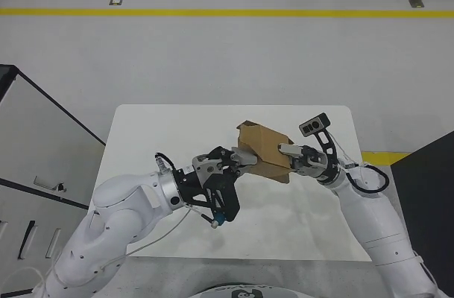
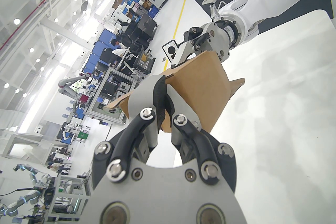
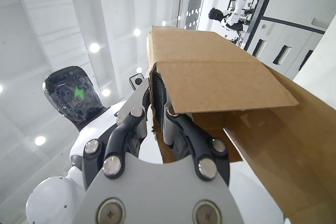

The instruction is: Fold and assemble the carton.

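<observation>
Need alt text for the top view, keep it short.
Two robot arms hold a partly folded brown carton between them over a white table. The left gripper is shut on one end of it, the right gripper on the opposite end.

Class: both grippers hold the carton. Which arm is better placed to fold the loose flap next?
Probably right. The right gripper pinches the carton right beside its loose flap. The left gripper pinches the far edge and can steady it.
</observation>
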You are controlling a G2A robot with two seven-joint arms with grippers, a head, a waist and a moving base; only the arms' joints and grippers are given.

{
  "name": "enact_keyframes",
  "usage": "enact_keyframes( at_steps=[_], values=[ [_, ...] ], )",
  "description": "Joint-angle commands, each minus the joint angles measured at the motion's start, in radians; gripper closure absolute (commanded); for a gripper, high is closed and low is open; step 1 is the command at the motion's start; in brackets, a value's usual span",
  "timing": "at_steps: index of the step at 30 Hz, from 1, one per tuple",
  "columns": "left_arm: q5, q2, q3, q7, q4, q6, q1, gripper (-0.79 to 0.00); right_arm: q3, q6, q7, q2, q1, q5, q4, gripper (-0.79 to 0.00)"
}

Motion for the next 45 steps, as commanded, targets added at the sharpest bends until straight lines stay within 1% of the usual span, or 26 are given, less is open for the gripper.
enact_keyframes(
  at_steps=[1, 9, 14, 21, 25, 31, 41, 45],
  values=[
    [0.001, 0.0, 0.0, 0.003, -0.001, -0.002, 0.0, 0.0, -0.007, 0.036, -0.003, 0.0, 0.004, 0.001, 0.006, 0.0],
    [0.008, 0.0, 0.011, 0.008, -0.001, -0.004, 0.003, 0.0, -0.035, 0.134, 0.034, -0.005, 0.025, 0.059, 0.04, 0.0],
    [0.008, 0.001, 0.005, 0.008, -0.004, -0.008, 0.004, 0.0, -0.046, 0.171, 0.051, -0.008, 0.035, 0.098, 0.064, 0.0],
    [0.001, 0.002, -0.009, 0.007, -0.002, -0.008, 0.008, 0.0, -0.057, 0.183, 0.064, -0.013, 0.044, 0.115, 0.083, 0.0],
    [0.004, 0.002, 0.002, 0.015, -0.004, -0.02, 0.005, 0.0, -0.066, 0.201, 0.079, -0.015, 0.049, 0.119, 0.087, 0.0],
    [0.007, 0.0, 0.012, 0.012, -0.003, -0.013, -0.007, 0.0, -0.082, 0.243, 0.093, -0.019, 0.059, 0.144, 0.102, 0.0],
    [0.017, 0.002, -0.038, -0.022, -0.002, 0.048, 0.01, 0.0, -0.094, 0.253, 0.098, -0.023, 0.078, 0.144, 0.117, 0.0],
    [0.02, 0.003, -0.064, -0.018, 0.0, 0.065, 0.019, 0.0, -0.09, 0.248, 0.096, -0.025, 0.079, 0.148, 0.122, 0.0]
  ],
)
